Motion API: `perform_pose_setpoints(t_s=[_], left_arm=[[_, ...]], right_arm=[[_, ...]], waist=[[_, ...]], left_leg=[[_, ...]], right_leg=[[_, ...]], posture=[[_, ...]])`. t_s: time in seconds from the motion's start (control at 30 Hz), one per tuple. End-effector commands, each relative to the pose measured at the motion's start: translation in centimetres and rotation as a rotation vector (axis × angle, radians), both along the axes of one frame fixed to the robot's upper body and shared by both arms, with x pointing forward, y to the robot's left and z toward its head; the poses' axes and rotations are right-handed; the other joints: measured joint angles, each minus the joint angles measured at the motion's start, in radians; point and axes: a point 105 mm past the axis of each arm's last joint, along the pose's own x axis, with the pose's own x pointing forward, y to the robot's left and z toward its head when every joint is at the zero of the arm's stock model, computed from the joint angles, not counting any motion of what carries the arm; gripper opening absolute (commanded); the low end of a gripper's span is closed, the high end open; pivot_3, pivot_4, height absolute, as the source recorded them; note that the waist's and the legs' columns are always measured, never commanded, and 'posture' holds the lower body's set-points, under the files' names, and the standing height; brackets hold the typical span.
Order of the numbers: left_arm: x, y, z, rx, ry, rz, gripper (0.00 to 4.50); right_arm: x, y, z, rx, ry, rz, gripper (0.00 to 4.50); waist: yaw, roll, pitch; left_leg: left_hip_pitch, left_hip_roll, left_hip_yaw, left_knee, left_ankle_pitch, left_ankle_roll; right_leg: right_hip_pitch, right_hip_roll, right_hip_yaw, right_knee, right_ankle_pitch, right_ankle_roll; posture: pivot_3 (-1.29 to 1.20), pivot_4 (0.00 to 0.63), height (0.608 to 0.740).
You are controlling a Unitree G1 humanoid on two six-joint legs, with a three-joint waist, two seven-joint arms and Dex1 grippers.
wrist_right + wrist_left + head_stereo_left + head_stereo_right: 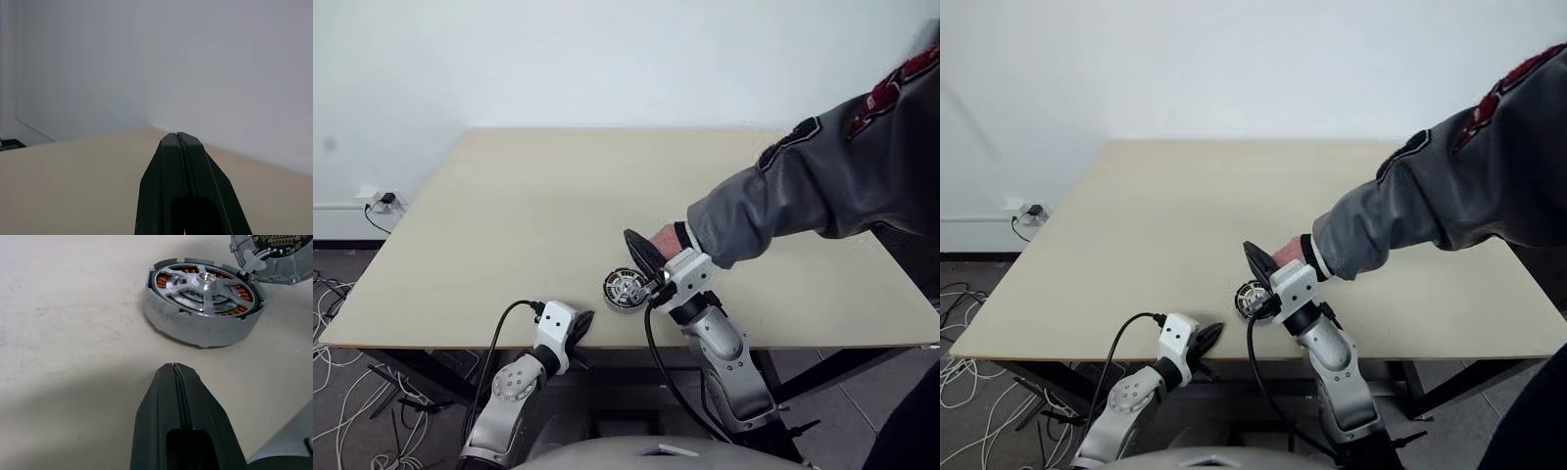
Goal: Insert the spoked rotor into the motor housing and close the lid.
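Your left pincer [175, 369] is closed and holds nothing. Your right pincer [178, 136] is closed too. The spoked rotor [205, 284] sits inside the motor housing [195, 325] on the bench [509, 215].

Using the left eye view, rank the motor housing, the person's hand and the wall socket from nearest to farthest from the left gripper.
From the left gripper:
1. Motor housing, on the table just ahead and to its right.
2. Person's hand, farther back on the right, past the housing.
3. Wall socket, low on the wall, far off to the left beyond the table.
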Motion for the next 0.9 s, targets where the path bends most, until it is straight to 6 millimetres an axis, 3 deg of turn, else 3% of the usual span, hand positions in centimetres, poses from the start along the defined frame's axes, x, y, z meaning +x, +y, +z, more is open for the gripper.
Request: perform_pose_setpoints(t_s=[0.03, 0.43, 0.6, 0.77, 0.9], left_arm=[[0.8, -0.2, 1.7, -0.014, -0.067, -0.002, 0.00], [0.8, -0.1, 1.6, -0.013, -0.066, -0.002, 0.00], [0.9, -0.1, 1.6, -0.011, -0.066, -0.002, 0.00], [1.0, -0.1, 1.6, -0.009, -0.067, -0.002, 0.00], [0.9, 0.0, 1.5, -0.008, -0.066, -0.001, 0.00]], right_arm=[[0.0, 0.1, 1.1, 0.013, -0.040, 0.010, 0.02], [0.4, -0.2, 1.0, 0.016, -0.028, -0.025, 0.02], [2.0, -2.1, 0.6, 0.005, -0.018, -0.184, 0.02], [3.3, -3.9, -1.7, -0.147, 0.042, -0.317, 0.02], [3.8, -6.2, -4.7, -0.317, 0.164, -0.425, 0.02]], waist=[[0.000, 0.000, 0.000], [0.000, 0.000, 0.000], [0.001, 0.000, 0.000], [0.006, 0.000, 0.000], [0.009, 0.000, 0.000]], left_leg=[[0.000, 0.000, 0.000, 0.000, 0.000, 0.000], [0.000, 0.000, 0.000, 0.000, 0.000, 0.000], [0.001, 0.000, 0.000, 0.000, 0.000, 0.000], [0.001, 0.000, 0.000, 0.000, 0.000, 0.000], [0.001, 0.000, 0.000, 0.000, 0.000, 0.000]], right_leg=[[0.000, 0.000, 0.000, 0.000, 0.000, 0.000], [0.000, 0.000, 0.000, 0.000, 0.000, 0.000], [0.001, 0.000, 0.000, 0.000, 0.000, 0.000], [0.001, 0.000, 0.000, 0.000, 0.000, 0.000], [0.000, 0.000, 0.000, 0.000, 0.000, -0.001]], posture=[[0.00, 0.000, 0.740], [0.00, 0.000, 0.740], [0.00, 0.000, 0.740], [0.00, 0.000, 0.740], [0.00, 0.000, 0.740]])
